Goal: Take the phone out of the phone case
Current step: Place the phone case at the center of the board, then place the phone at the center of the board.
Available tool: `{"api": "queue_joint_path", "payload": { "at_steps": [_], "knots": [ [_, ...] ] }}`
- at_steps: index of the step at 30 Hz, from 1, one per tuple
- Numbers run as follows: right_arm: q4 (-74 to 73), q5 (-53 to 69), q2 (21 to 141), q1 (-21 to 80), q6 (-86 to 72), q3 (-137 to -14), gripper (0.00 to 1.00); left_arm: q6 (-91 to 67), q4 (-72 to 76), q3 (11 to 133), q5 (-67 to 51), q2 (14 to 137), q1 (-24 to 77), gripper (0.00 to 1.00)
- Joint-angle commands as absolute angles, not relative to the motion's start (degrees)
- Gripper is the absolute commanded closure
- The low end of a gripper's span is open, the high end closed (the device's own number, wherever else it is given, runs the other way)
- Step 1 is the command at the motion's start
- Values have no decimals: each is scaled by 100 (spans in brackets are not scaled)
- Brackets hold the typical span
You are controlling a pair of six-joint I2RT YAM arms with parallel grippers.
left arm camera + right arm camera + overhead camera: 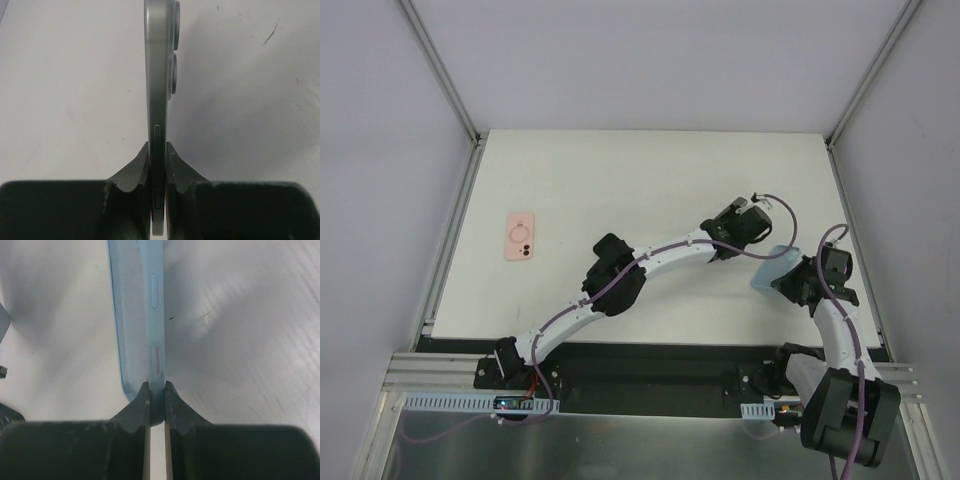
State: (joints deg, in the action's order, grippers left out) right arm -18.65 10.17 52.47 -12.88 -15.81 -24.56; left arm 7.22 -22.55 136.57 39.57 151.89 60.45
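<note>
Overhead, my left arm lay stretched across the white counter toward its right side. There my left pincer hung near my right pincer, the two close but apart. A pale blue phone case showed at the right pincer's tip, tilted above the counter by its near right edge. I could not tell from up there what the left pincer held. Well apart, on the left side, a pink case lay flat with a ring on its upper face, and neither arm touched it.

From my left wrist, the phone stood edge-on, dark grey and out of the blue case. Its two camera bumps bulged to the right. My left pincer was clenched on its near end, one black finger pressed to each face and a side button showing between them.

From my right wrist, the blue case ran edge-on away from the camera. Its button cutouts faced me and its lined hollow was turned left. My right pincer was clamped on that one wall, both fingers tight against the thin blue rim.
</note>
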Motion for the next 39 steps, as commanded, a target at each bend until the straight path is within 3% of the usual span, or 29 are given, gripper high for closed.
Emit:
{"api": "queue_joint_path", "payload": {
  "at_steps": [1, 2, 4, 5, 6, 9, 13, 28, 32, 39],
  "knots": [
    [-1740, 853, 5300, -1643, -1644, -2470, 99, 1125, -1969, 13957, 4052, 15179, 6143, 100],
    [-1749, 835, 5317, -1739, -1652, -2470, 98, 1134, -1960, 13940, 4017, 15187, 6161, 100],
    [-1749, 809, 5387, -1810, -1617, -2470, 87, 1143, -1925, 13931, 3920, 15214, 6214, 99],
    [-1749, 809, 5422, -1854, -1600, -2470, 77, 1125, -1925, 13913, 3894, 15223, 6223, 95],
    [-1740, 835, 5475, -1863, -1591, -2470, 55, 1099, -1934, 13887, 3798, 15214, 6231, 94],
    [-1758, 870, 5493, -1925, -1573, -2452, 35, 994, -1934, 13773, 3640, 15153, 6258, 86],
    [-1819, 844, 5414, -2004, -1529, -2443, 24, 827, -1934, 13554, 3341, 15012, 6267, 78],
    [-2531, 870, 4650, -2426, -1239, -2610, 21, 88, -1951, 12807, 2400, 14239, 6267, 41],
    [-2741, 888, 4474, -2435, -1187, -2672, 21, 9, -1951, 12437, 2390, 13739, 6258, 24],
    [-3023, 1177, 4061, -2417, -1072, -2777, 20, -746, -1951, 11120, 2373, 12570, 6065, 20]
  ]
}}
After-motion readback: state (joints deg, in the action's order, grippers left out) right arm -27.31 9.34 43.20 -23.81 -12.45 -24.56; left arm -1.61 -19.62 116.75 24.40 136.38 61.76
